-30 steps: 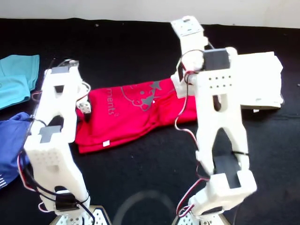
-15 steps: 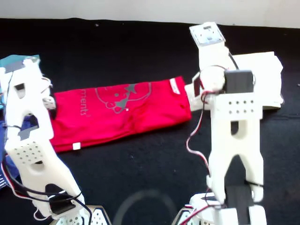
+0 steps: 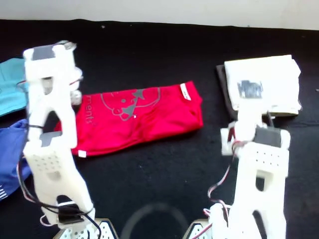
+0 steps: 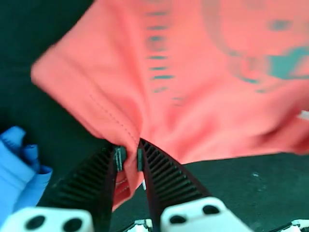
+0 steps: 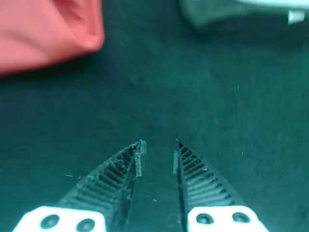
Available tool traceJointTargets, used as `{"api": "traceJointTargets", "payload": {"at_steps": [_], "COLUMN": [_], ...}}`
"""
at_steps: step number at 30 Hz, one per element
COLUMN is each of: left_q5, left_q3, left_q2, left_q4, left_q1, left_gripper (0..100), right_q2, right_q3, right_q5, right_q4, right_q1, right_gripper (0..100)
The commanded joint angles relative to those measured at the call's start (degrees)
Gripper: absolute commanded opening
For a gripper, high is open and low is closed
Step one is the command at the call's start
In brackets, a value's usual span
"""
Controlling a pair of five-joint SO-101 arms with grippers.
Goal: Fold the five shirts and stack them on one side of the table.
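At the far left I see a teal shirt (image 3: 12, 84) and, nearer my side, a crumpled blue shirt (image 3: 10, 149), both unfolded on the black bench (image 3: 149, 189). Just beside them my left pincer (image 4: 128, 157) is clamped on the left-hand edge of the red shirt (image 3: 144, 117), with only a thin fold of hem caught between the jaws. The red shirt lies in the middle of the bench as a long, narrowed strip, printed side up and one end near the blue shirt. My worry starts there: so shallow a bite could slip out as I lift further. With just that one end held, a pull may drag the whole strip along the cloth instead of folding it over, or let the layers fall open. It may also snag the blue shirt lying close by. Moving right, my right pincer (image 5: 157, 157) hangs low over bare bench with its jaws a little apart and nothing between them, just off the red shirt's other end. Beyond it sits the folded stack (image 3: 264, 82), white on top of something dark. A careless swing of that arm could nudge the stack askew.
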Motion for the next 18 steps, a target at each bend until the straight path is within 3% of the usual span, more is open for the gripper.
{"api": "traceJointTargets", "payload": {"at_steps": [1,8,18], "left_q5": [0.8,0.8,0.8], "left_q3": [-2.3,-2.4,-2.4], "left_q2": [-7.6,-9.8,-9.8], "left_q4": [0.6,-1.3,-16.2], "left_q1": [9.6,27.5,40.8], "left_gripper": [1,1,1], "right_q2": [-7.1,-18.4,-30.5], "right_q3": [13.1,32.6,52.1], "right_q5": [2.8,2.8,2.7], "right_q4": [-7.3,-17.6,-27.7], "right_q1": [7.1,16.5,20.2], "right_gripper": [9.8,9.8,9.8]}}
